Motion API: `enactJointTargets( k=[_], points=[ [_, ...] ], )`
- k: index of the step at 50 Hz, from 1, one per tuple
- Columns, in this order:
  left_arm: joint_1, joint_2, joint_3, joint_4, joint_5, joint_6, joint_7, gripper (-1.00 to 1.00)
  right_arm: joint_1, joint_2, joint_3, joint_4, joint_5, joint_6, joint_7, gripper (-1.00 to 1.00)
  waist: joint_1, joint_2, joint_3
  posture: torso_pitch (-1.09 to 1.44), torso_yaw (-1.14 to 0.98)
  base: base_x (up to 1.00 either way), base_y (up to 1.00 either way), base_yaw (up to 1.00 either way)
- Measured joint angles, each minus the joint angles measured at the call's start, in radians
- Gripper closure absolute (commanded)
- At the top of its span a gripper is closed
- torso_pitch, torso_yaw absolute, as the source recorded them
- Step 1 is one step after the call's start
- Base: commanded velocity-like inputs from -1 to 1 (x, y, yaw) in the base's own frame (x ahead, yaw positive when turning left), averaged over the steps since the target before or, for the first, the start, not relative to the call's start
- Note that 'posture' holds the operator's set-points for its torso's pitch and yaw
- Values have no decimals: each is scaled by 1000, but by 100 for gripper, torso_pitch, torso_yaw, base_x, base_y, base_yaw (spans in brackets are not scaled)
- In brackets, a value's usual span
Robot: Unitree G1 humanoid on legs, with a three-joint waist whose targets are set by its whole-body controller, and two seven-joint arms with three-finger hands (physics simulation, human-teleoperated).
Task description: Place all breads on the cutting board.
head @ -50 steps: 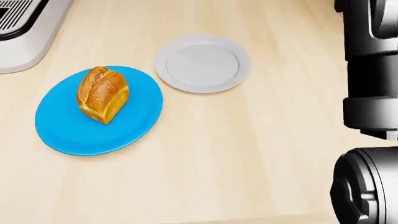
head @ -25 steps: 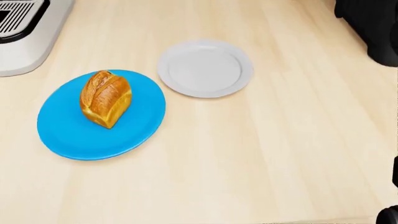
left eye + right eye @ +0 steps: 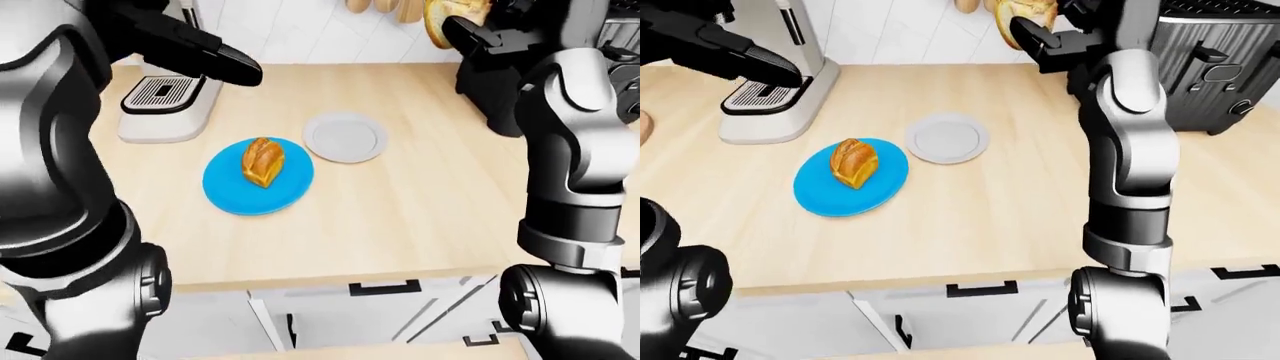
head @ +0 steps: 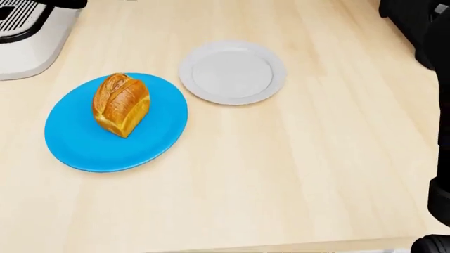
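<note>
The right hand (image 3: 1045,30) is raised at the top of the right-eye view, its fingers closed round a bread roll (image 3: 1025,13) (partly cut off by the frame edge). The left hand (image 3: 215,60) hovers over the coffee machine (image 3: 165,105), fingers stretched out, holding nothing. Well below both hands, a loaf (image 4: 121,104) lies on a blue plate (image 4: 158,137) on the counter (image 4: 295,158), beside a white plate (image 4: 232,72).
</note>
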Motion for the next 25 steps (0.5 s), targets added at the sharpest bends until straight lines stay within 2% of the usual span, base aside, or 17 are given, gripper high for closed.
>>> enactJointTargets(
  k=[4,10,13,17,21,25],
  points=[
    [-59,20,-77,108,26,-28,-85,-100,0,3,-6,20,-4,2,0,100,4,-1,-3,0,0,0,0,0],
    [-124,-5,-116,306,80,-45,-230,-100,-3,-1,-4,-11,4,14,1,100,4,2,-6,0,0,0,0,0],
    [-158,-10,-153,369,140,-70,-298,-100,-3,-4,-10,-14,3,13,0,100,3,-3,-4,0,0,0,0,0],
    [-204,-31,-176,491,249,-144,-385,-100,1,-5,-8,-16,4,20,1,100,4,-5,-7,0,0,0,0,0],
    [-210,-83,-158,593,367,-233,-444,-100,3,-10,-9,-23,2,22,3,100,5,-9,-8,0,0,0,0,0],
    [-184,-121,-123,623,443,-284,-489,-100,2,-9,-10,-33,3,24,2,100,3,-12,-9,0,0,0,0,0]
  ],
)
